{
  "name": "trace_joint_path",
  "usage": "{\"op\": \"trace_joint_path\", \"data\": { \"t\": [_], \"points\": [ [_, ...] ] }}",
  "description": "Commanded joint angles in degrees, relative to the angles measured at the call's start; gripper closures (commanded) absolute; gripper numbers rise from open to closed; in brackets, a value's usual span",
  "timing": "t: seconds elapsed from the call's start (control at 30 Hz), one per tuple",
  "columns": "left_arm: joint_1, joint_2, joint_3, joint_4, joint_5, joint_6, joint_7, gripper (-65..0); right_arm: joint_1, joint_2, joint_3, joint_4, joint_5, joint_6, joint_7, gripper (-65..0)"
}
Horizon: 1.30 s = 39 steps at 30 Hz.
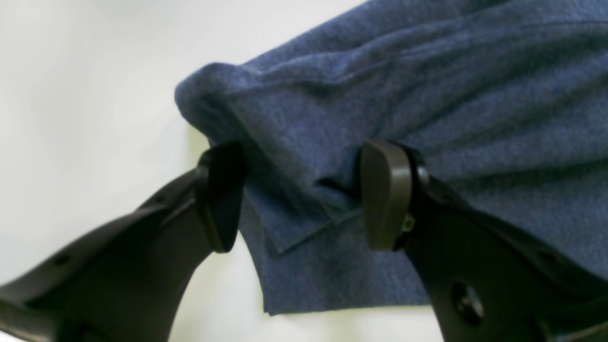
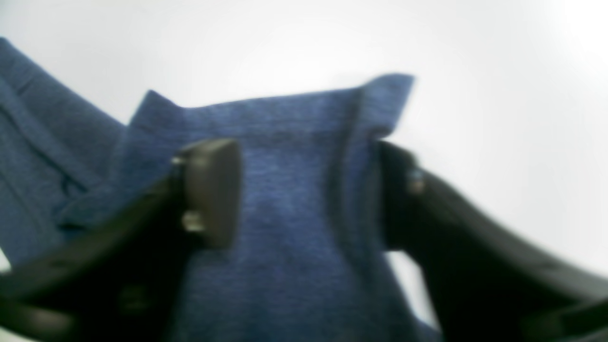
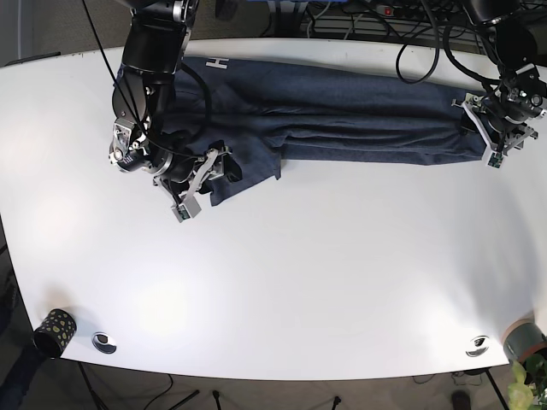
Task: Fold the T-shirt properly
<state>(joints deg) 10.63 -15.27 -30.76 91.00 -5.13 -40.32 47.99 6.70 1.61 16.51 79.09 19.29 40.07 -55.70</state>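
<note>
Both arms low, fingers (image 1: 387,194) spread astride T-shirt (image 3: 342,120) ends.

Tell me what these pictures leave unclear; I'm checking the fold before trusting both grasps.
- Base view: the right gripper and left gripper are too small to judge jaw contact.
- Right wrist view: blur hides whether the fingers pinch the T-shirt.
- Left wrist view: the frame edge cuts off the shirt's upper and right parts.

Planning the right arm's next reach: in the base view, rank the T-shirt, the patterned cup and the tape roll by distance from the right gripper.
From the right gripper:
1. T-shirt, between its jaws.
2. Patterned cup, table's near-left corner.
3. Tape roll, near-right corner, opposite side.
</note>
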Motion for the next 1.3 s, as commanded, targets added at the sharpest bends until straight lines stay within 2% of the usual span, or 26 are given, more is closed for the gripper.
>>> {"op": "trace_joint_path", "data": {
  "t": [0.0, 0.13, 0.3, 0.37, 0.53, 0.7, 1.03, 1.27],
  "points": [
    [-0.3, -0.78, -0.23, 0.65, -0.11, 0.32, -0.56, -35.7, 0.73, 0.28, 0.06, 0.6, -0.43, -0.07, 1.5, -24.4],
    [-0.3, -0.78, -0.23, 0.56, 0.07, 0.32, -0.65, -35.7, 0.73, 0.37, 0.15, 1.04, -0.43, -0.07, 1.86, -0.3],
    [-0.3, -0.78, 2.06, 0.56, 0.16, 0.32, -0.65, -35.7, -1.2, 0.55, 0.32, 7.9, -0.17, -0.07, 1.07, 0.0],
    [-0.3, -0.78, 2.85, 0.56, 0.16, 0.32, -0.65, -35.3, -2.87, 0.55, 0.76, 13.0, 0.1, -0.07, -0.96, 0.0],
    [-1.01, -0.78, 2.85, 0.65, 0.16, 0.32, -0.65, -27.9, -7.36, 0.37, 4.19, 23.81, 0.18, -0.07, -7.64, 0.0],
    [-1.89, -1.04, 2.94, -0.67, 0.25, 0.32, -0.65, -27.2, -12.46, 0.37, 7.18, 31.9, 0.27, -0.07, -10.98, 0.0],
    [-1.89, -2.62, 3.12, -2.96, 0.25, 0.32, -0.65, -27.2, -19.93, 0.37, 9.99, 35.24, 0.54, -0.07, -11.86, 0.0],
    [-1.62, -2.97, 3.12, -2.96, 0.33, 0.32, -4.07, -27.2, -24.33, 0.81, 13.77, 35.06, 11.0, -0.07, -11.95, 0.0]
  ]
}}
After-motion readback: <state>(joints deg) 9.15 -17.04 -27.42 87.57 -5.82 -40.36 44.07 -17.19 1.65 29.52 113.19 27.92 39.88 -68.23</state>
